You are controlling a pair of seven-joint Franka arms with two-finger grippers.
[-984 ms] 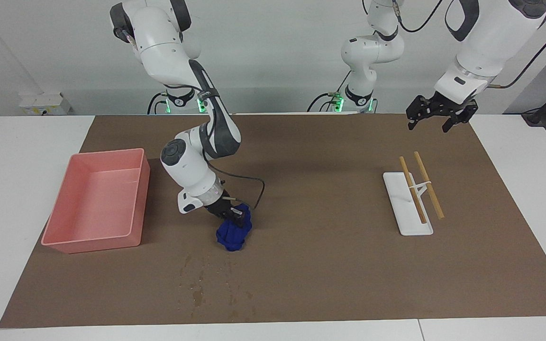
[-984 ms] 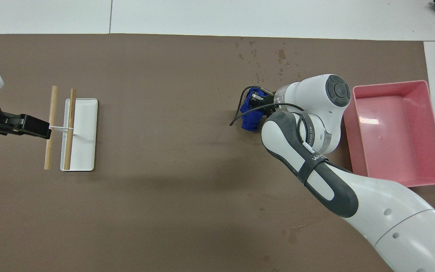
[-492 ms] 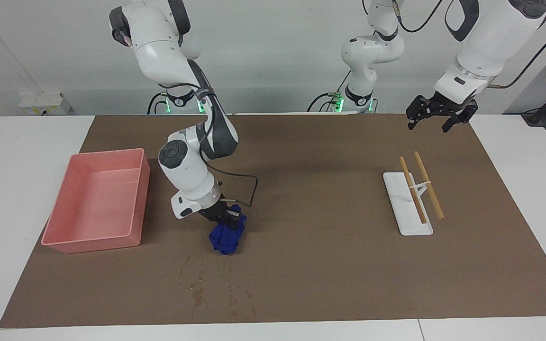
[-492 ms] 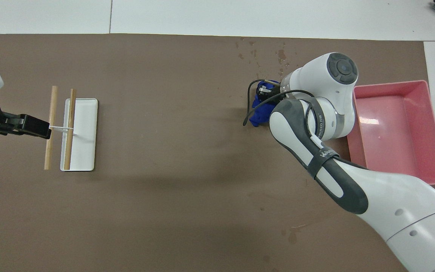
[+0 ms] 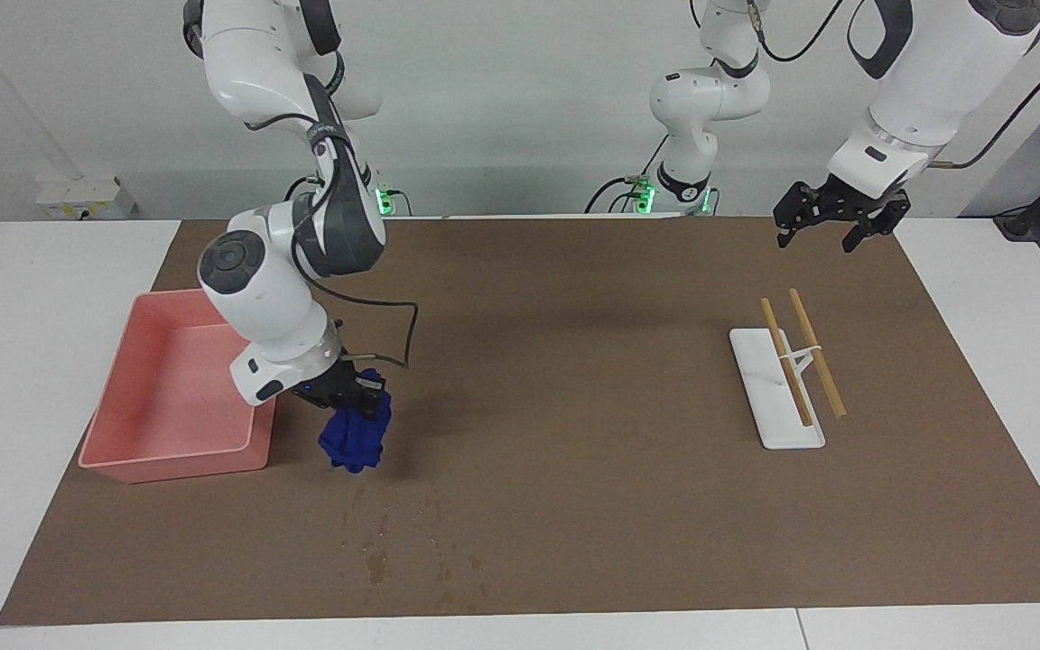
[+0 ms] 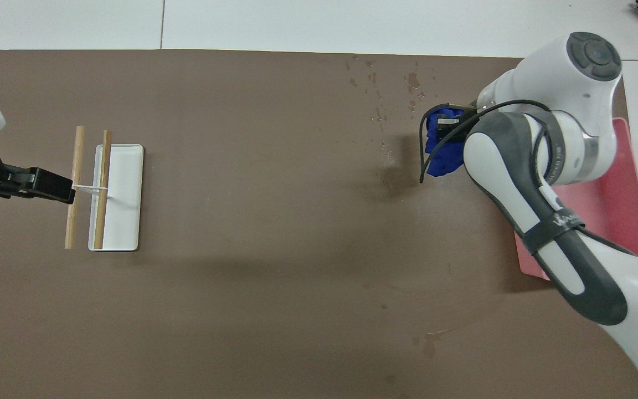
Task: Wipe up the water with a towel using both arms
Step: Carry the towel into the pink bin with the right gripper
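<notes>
My right gripper is shut on a crumpled blue towel and holds it hanging just above the brown mat, beside the pink bin. The towel also shows in the overhead view under the right gripper. The water is scattered drops and spots on the mat, mostly farther from the robots than the towel. My left gripper is open and empty, and waits in the air over the mat at the left arm's end; it also shows in the overhead view.
A pink bin stands at the right arm's end. A white tray with two wooden sticks lies at the left arm's end. Scattered dark spots mark the mat farther from the robots than the towel.
My right arm has swung the towel toward the pink bin and raised it off the mat. The left arm has not moved.
</notes>
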